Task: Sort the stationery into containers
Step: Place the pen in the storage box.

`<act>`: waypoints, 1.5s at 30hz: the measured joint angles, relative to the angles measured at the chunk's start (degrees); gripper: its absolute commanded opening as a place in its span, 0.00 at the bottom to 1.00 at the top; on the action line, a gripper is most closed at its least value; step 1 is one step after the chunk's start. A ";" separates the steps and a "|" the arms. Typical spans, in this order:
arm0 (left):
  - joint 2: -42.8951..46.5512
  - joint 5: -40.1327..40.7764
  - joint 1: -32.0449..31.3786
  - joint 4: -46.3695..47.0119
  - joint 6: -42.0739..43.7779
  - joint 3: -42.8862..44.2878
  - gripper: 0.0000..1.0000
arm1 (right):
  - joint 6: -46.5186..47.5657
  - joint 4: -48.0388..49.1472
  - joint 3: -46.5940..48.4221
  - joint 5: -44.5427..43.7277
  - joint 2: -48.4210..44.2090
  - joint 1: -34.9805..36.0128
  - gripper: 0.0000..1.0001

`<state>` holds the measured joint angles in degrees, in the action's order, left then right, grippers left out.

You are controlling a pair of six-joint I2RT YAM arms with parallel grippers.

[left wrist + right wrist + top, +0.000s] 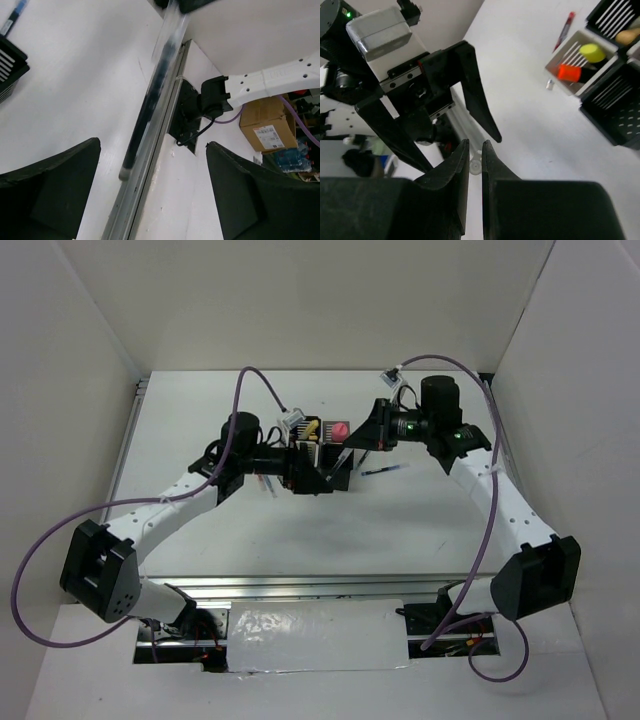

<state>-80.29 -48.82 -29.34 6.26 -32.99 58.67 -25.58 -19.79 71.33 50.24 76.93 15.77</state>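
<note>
My right gripper (475, 146) is shut on the end of a thin dark pen with a clear barrel (150, 100); its pale tip (476, 165) shows between the fingers. The pen (342, 460) hangs slanted above the table, between the spread jaws of my left gripper (152, 145), which is open and not touching it. The left gripper's fingers (475, 95) face my right gripper. The cups cluster (318, 435) sits behind. A white cup (560, 70) holds yellow (592, 51) and orange (569, 73) highlighters. A peach highlighter (627, 36) lies in a black cup (605, 12).
Another black cup (612, 112) stands nearest my right gripper. A red pen (564, 30) lies on the table beside the white cup, a blue pen (385, 471) right of the cluster and loose pens (265, 483) under the left arm. A pink highlighter (340, 429) stands in the cluster.
</note>
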 measured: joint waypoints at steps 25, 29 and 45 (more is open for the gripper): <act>3.17 40.89 20.20 -23.82 17.68 7.89 0.99 | 32.13 -1.95 12.00 -39.32 14.40 11.19 0.00; 0.94 45.99 19.96 -23.02 17.42 6.93 0.86 | 33.48 -0.98 11.80 -40.94 16.00 12.04 0.09; -27.50 60.98 16.31 -27.74 9.40 26.08 0.59 | 32.76 -1.29 11.80 -41.20 17.68 12.59 0.50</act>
<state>-107.79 12.16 -13.04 -21.47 -23.59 84.75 7.18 -21.08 83.13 9.04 94.61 28.36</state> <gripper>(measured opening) 0.607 0.496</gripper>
